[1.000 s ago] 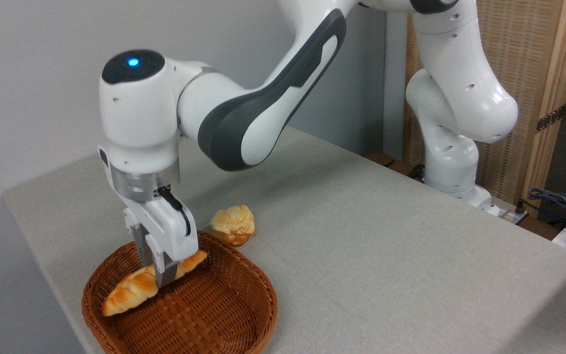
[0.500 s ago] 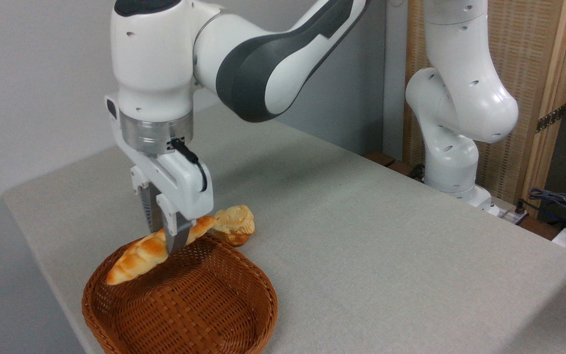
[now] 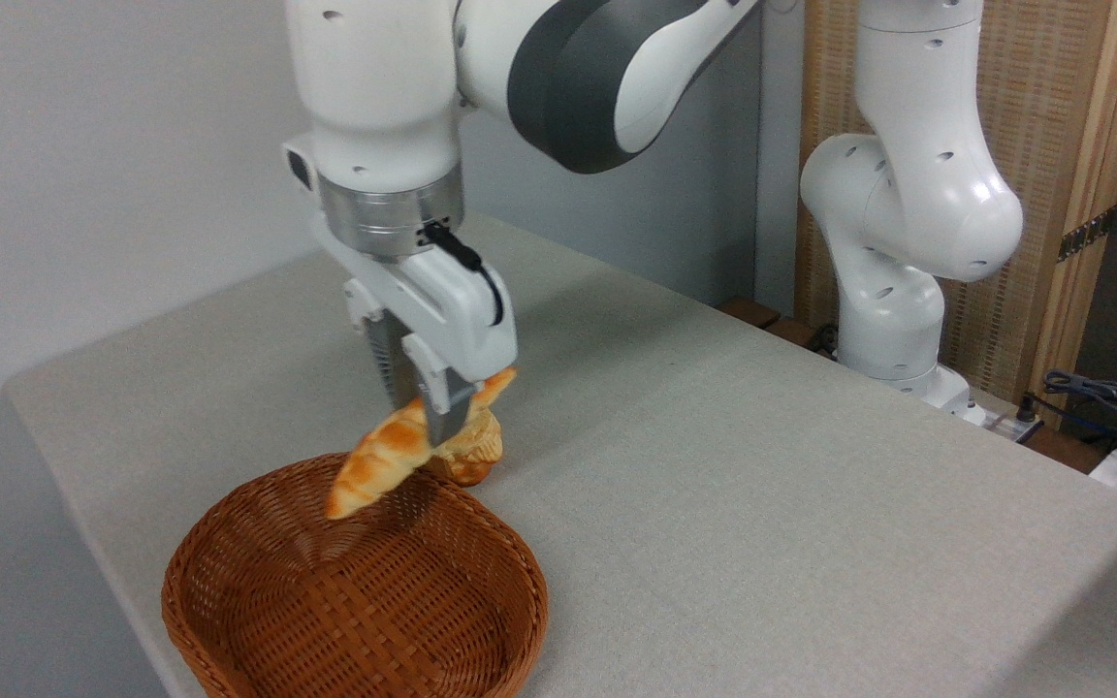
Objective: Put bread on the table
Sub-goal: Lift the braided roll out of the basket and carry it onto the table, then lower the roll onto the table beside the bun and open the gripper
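Observation:
The bread, a long golden-orange croissant, hangs in the air, tilted with its left end down. My gripper is shut on it near its right half and points straight down. The croissant is above the far rim of the brown wicker basket, clear of it. The table, covered in grey-beige cloth, spreads out below and to the right.
A small round pale bun lies on the cloth just behind the basket, partly hidden by the croissant and my fingers. The arm's white base stands at the table's far right edge, with cables beyond it.
My gripper has lifted the bread out of the basket and carried it up and to the right. The croissant now hangs over the basket's far rim, in front of the bun.

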`<state>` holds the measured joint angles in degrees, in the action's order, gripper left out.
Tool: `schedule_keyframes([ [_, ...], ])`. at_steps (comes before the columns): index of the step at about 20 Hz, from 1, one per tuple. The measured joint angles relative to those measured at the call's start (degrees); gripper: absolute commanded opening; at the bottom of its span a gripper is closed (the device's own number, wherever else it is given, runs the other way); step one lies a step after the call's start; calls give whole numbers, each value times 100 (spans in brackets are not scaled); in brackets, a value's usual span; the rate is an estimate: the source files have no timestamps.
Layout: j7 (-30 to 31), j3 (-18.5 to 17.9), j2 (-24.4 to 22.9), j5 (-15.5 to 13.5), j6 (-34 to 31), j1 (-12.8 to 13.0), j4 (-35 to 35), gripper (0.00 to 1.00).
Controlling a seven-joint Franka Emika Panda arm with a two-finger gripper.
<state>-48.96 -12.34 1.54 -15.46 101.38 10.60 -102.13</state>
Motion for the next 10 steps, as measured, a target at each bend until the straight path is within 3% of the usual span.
schedule_keyframes([
  [6,-427,-1,-732,332,-271,3,-850,48],
  [10,-708,-1,-1019,546,-554,3,-1188,76],
])
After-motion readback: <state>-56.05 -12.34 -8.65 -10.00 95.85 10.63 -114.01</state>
